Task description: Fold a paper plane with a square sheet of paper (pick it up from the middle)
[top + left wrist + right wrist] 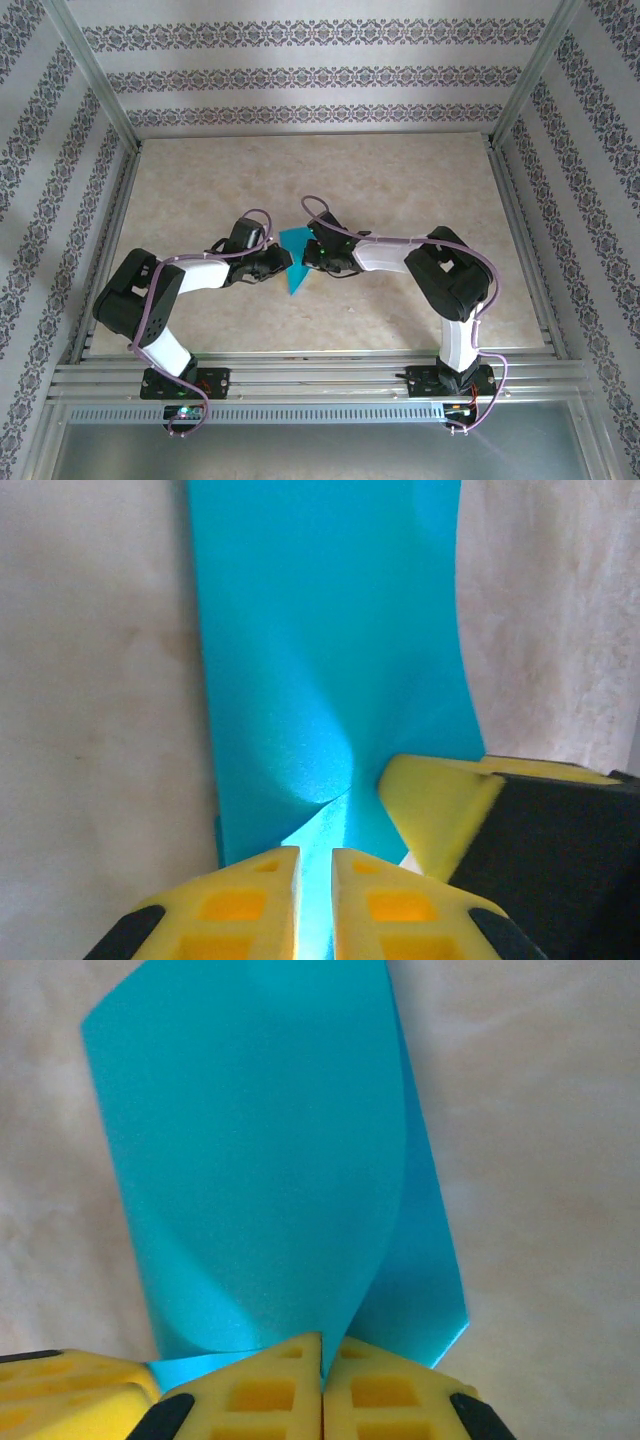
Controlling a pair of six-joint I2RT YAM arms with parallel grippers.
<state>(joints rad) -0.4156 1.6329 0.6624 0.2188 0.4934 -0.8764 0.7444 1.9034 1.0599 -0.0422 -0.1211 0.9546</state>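
**A:** What are the right fingers [296,1382] doing?

**B:** They are pressed together and pinch an edge of the sheet [250,1160]. The blue paper comes out right at their seam.

**A:** And the left fingers [262,892]?

**B:** They stand close, with a thin slit between the pads, and the sheet runs into that slit. I cannot tell whether they actually bite it.

**A:** How close are the two pairs?

**B:** Just beside each other. In the left wrist view, a yellow right finger pokes in from the right against the sheet. In the right wrist view, a left finger shows at the lower left corner.

**A:** What shape is the sheet in?

**B:** It is curled. In the right wrist view, one layer arches over a flatter one, whose corner sticks out on the right. In the left wrist view, the paper puckers toward the fingers and then stretches away smooth.

**A:** Where is it in the scene?

**B:** From above, it is at the middle of the worktop [400,180], between the left fingers on its left and the right fingers on its right. A blue tip points toward the near edge. Both arms bend inward to meet at it.
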